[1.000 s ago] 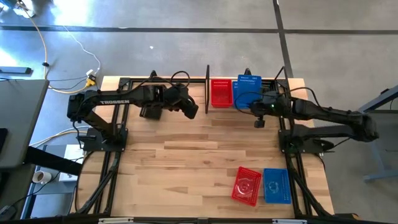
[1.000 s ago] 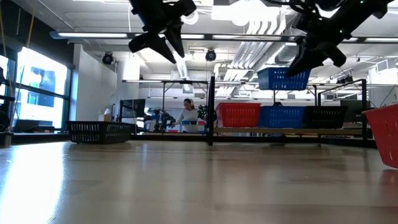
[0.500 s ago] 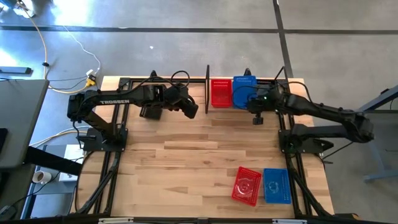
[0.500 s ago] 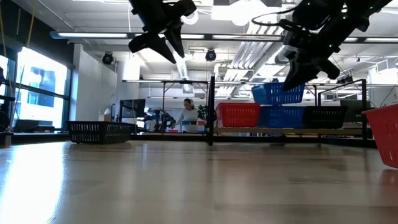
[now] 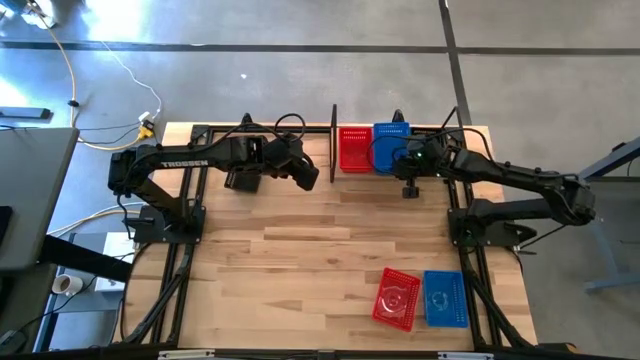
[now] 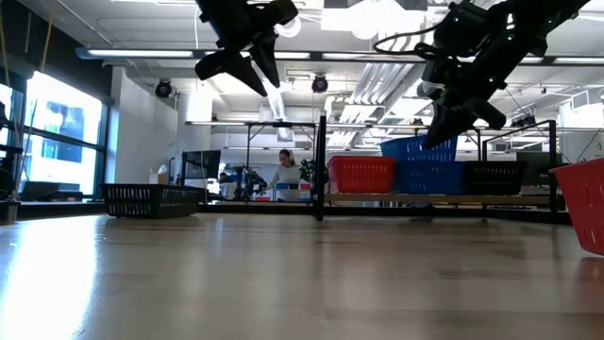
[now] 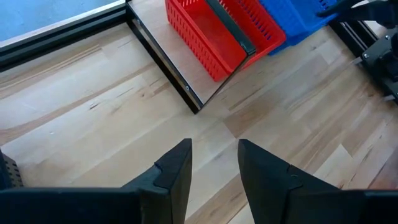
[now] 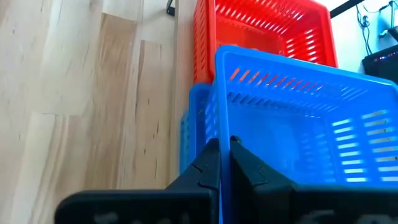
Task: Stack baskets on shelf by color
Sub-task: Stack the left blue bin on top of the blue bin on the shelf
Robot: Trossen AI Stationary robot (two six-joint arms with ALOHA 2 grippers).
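Observation:
The shelf [image 5: 333,140] stands at the table's far edge and holds a red basket [image 5: 354,148], a blue basket [image 6: 429,179] and a black basket [image 6: 493,177] side by side. My right gripper [image 8: 224,146] is shut on a second blue basket [image 6: 415,149], which hangs tilted just over the shelf's blue one [image 8: 194,124]. My left gripper [image 7: 214,162] is open and hovers high, left of the shelf, touching nothing. Another black basket [image 6: 154,199] sits flat on the table at far left. My right gripper pinches one side wall of the blue basket at its rim [image 8: 219,134], one finger outside and one inside. The fingers slant down from the table's right. The basket is tilted; whether its low end touches the shelf's blue basket [image 6: 429,179], I cannot tell.
A red basket [image 5: 397,297] and a blue basket [image 5: 445,298] lie side by side on the table near its right near corner. The black arm frames [image 5: 170,260] run along both table sides. Bare wood [image 5: 300,240] fills the middle. A person [image 6: 284,175] stands far behind.
My right gripper has carried the blue basket down and toward the table's left, from well above the shelf to just over the blue basket standing there. The basket has tipped as it came down. The left arm has kept still.

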